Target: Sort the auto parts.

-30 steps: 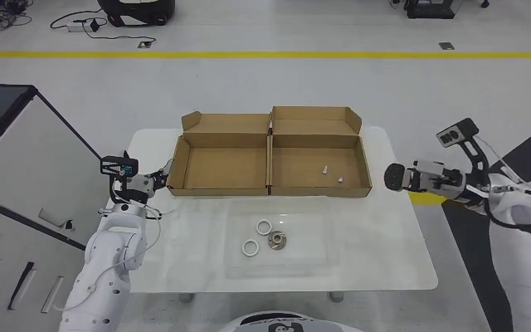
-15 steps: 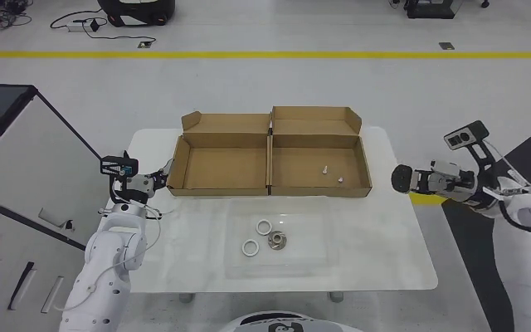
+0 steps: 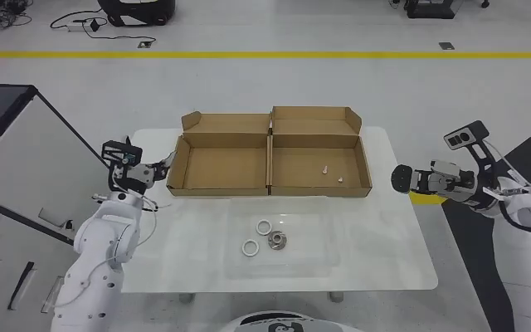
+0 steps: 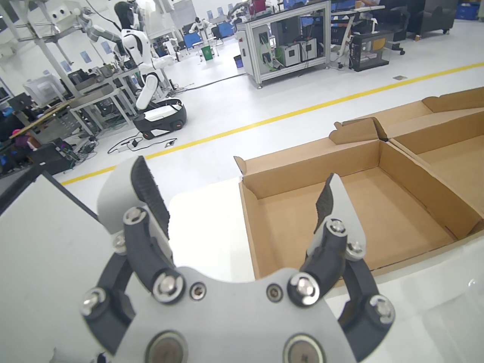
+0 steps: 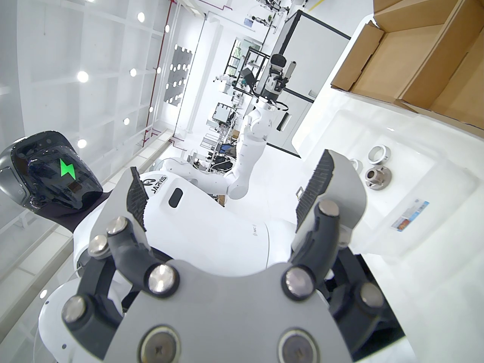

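Silver metal ring (image 3: pixel 263 226) near desk (image 3: pixel 390 249) front edge may slip when pinched; left tool (image 4: pixel 234 169), right tool (image 5: pixel 228 162) spread wide, empty.

In the foreground the right gripper (image 5: pixel 228 168) gapes empty; farther back a ring (image 5: pixel 379 154) and a flanged hub (image 5: pixel 378 178) lie in a clear tray (image 5: pixel 427 224).

arms (image 3: pixel 104 245) white | left claw (image 4: pixel 235 169) silver plate, screws | pads (image 4: pixel 149 194) black ribbed
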